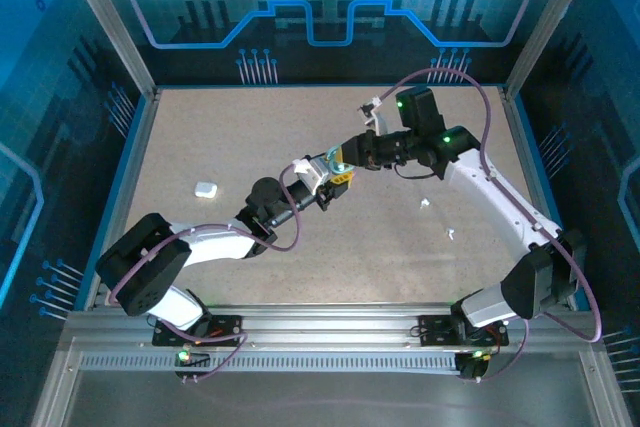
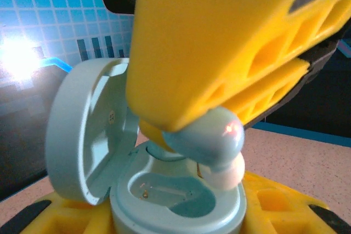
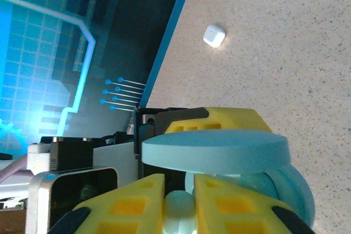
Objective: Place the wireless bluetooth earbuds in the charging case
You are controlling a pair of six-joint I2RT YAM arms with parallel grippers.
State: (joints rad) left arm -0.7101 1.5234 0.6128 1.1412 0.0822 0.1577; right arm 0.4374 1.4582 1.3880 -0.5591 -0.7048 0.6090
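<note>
Left wrist view: my left gripper (image 2: 164,220) is clamped on the base of the open teal case (image 2: 170,204), held above the middle of the table (image 1: 250,127). My right gripper (image 3: 180,204) pinches a teal earbud (image 2: 211,138) just above the case's wells; contact cannot be confirmed. I judge the earbud light, hard, slick and easily flicked away. It is best held across its rounded body, with the tip left free.

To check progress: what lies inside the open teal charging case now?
One empty slot shows in the case. The earbud held by the right gripper hangs over the other side and covers it.
</note>
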